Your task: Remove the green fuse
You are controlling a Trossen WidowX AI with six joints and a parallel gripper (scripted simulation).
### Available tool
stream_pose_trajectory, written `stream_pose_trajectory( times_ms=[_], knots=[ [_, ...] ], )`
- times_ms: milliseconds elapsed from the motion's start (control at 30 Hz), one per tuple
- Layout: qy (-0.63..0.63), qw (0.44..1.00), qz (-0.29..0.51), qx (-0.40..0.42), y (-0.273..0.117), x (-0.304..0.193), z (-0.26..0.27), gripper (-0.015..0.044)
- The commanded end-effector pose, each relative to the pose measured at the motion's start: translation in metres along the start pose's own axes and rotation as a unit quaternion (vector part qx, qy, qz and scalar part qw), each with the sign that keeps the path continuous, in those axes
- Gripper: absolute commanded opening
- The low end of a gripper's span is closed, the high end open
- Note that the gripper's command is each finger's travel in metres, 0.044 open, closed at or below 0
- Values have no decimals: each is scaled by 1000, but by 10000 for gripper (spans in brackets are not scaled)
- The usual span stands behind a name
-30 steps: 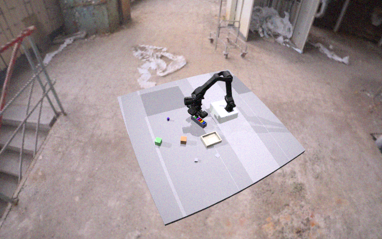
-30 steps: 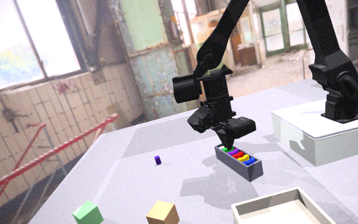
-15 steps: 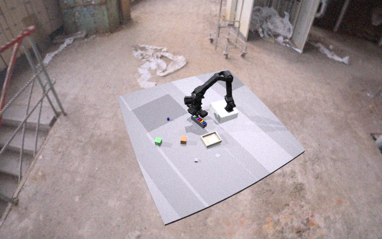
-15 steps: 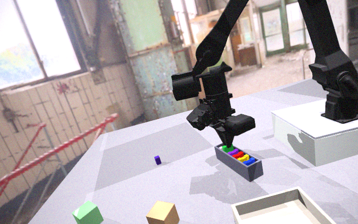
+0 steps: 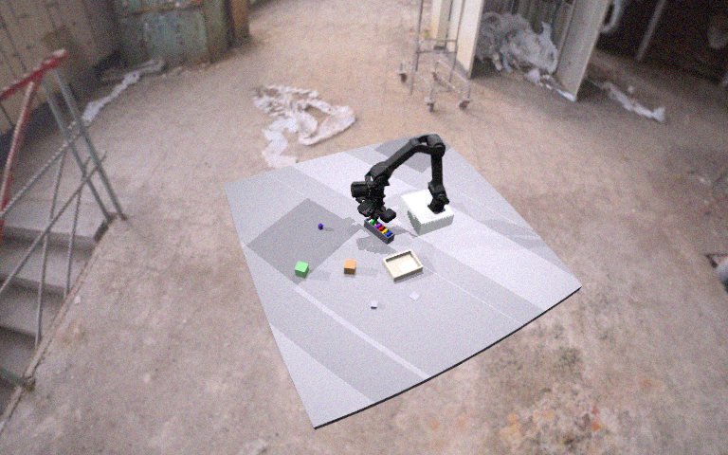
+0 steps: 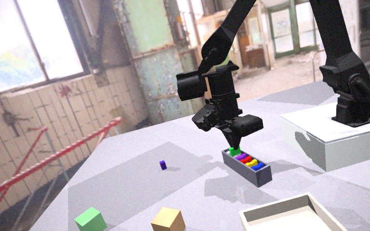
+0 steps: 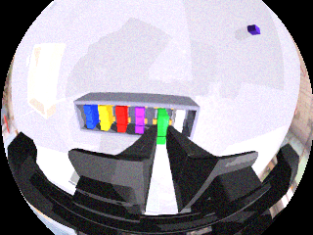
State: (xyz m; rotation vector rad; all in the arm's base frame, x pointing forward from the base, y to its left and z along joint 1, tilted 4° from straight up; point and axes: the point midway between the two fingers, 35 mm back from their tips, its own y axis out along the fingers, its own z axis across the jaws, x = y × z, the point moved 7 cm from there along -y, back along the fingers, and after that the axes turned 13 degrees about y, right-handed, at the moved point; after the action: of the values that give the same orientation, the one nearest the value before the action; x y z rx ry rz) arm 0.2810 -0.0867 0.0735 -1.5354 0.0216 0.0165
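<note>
step in hand is the extraction: the gripper [image 6: 235, 145] is clamped on the green fuse [image 6: 234, 151], which stands higher than its neighbours at the far end of the fuse block [image 6: 246, 168], centre right of the exterior view. in the wrist view the green fuse [image 7: 160, 125] sits between the fingertips, just right of the purple fuse [image 7: 139, 119]; whether its foot has cleared the slot cannot be told. judged next move: a straight vertical lift until the fuse is above the block wall, with no sideways drift toward the purple fuse, then a carry to the tray [image 6: 272, 209] at lower right and release. the surface is a pale grey board [image 5: 343, 343] with darker bands, bearing a green cube [image 6: 90, 219], an orange cube [image 6: 168, 219] and a small purple block [image 6: 163, 164]. the room is a derelict hall with peeling walls, large windows and a red railing at left.
</note>
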Motion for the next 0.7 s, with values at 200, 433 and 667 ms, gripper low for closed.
stream_pose_trajectory(
  times_ms=[200,433,667],
  knots=[
    [-1,1000,-1,1,-5,0,0,0],
    [0,1000,-1,2,-9,0,0,0],
    [0,1000,-1,2,-12,0,0,0]
  ],
)
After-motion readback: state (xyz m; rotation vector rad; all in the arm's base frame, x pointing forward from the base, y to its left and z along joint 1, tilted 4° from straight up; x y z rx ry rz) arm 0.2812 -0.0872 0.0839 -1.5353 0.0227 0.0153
